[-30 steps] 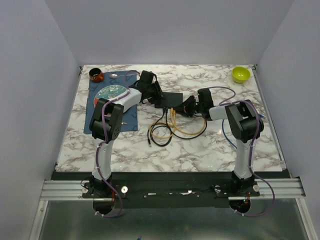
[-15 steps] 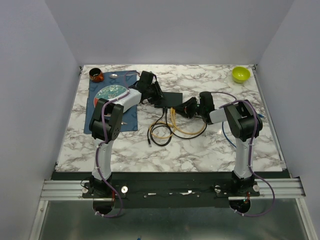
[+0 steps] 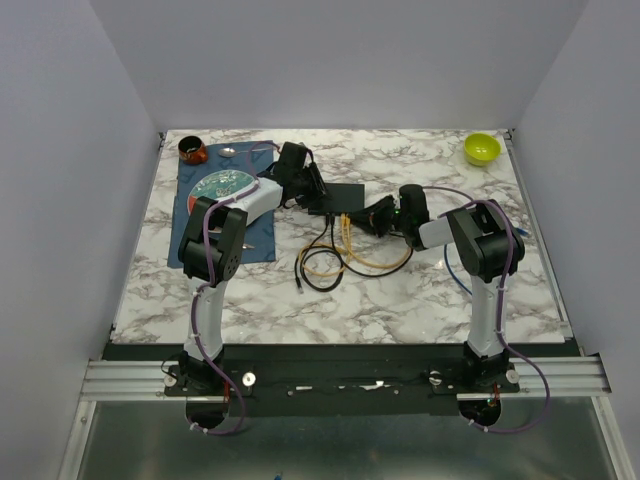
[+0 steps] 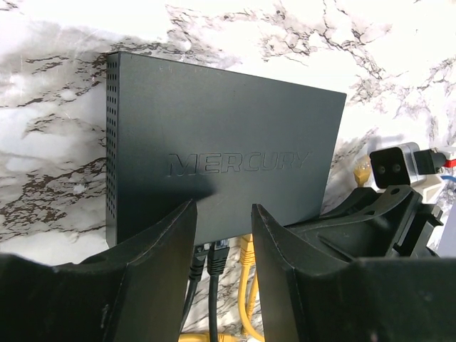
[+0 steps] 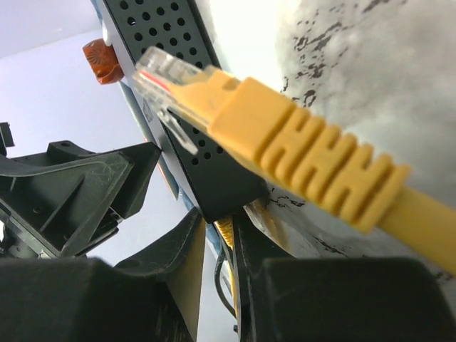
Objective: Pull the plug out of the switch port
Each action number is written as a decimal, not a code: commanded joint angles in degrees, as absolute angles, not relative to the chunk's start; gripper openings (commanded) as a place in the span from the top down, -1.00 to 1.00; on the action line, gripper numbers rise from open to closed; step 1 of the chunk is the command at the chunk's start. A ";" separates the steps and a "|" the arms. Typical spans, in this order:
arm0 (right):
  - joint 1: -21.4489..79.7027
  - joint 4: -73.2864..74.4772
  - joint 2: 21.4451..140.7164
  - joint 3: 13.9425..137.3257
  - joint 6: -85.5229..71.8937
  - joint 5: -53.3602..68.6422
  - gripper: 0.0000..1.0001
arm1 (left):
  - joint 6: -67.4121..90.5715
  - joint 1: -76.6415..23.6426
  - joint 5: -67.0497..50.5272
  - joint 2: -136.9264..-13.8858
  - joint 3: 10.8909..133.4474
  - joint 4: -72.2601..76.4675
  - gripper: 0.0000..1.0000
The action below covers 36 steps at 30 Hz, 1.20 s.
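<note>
The switch point(image 4: 214, 135) is showing matte black, the cable point(image 5: 299, 157) is showing yellow, the table point(image 3: 400, 300) is displaying grey-veined white marble, and the bowl point(image 3: 481, 148) is showing lime green.

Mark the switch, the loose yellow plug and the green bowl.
switch point(image 4: 221, 142): left wrist view, top face.
loose yellow plug point(image 5: 299, 157): right wrist view, ribbed boot.
green bowl point(image 3: 481, 148): top view, inside.

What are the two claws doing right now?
Left gripper: open, above the black box's edge.
Right gripper: closed on a yellow cable.
</note>
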State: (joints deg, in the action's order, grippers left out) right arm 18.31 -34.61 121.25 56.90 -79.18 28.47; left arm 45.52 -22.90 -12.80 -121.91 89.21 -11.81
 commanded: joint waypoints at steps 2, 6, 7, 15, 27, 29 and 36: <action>18.11 -39.55 121.73 57.30 -80.77 27.77 0.52 | 45.44 -23.03 -14.06 -120.15 87.63 -13.01 -0.02; 18.11 -39.11 121.82 57.13 -80.25 27.95 0.58 | 45.44 -23.12 -14.06 -120.06 87.54 -12.92 -0.02; 18.11 -39.11 121.90 57.04 -80.16 27.86 0.62 | 45.44 -23.03 -14.15 -120.06 87.54 -13.01 -0.02; 18.11 -41.92 122.43 55.90 -80.59 29.00 0.33 | 45.88 -23.12 -14.59 -119.79 87.28 -12.39 -0.02; 18.11 -37.36 121.46 57.91 -79.19 28.04 0.28 | 46.32 -23.20 -15.03 -119.18 85.70 -11.78 -0.01; 18.11 -36.48 121.73 58.44 -79.10 27.77 0.35 | 46.23 -23.29 -14.94 -119.00 85.43 -11.78 -0.01; 18.11 -33.67 121.55 60.03 -78.49 27.07 0.40 | 46.23 -23.64 -15.03 -119.18 84.99 -11.60 -0.01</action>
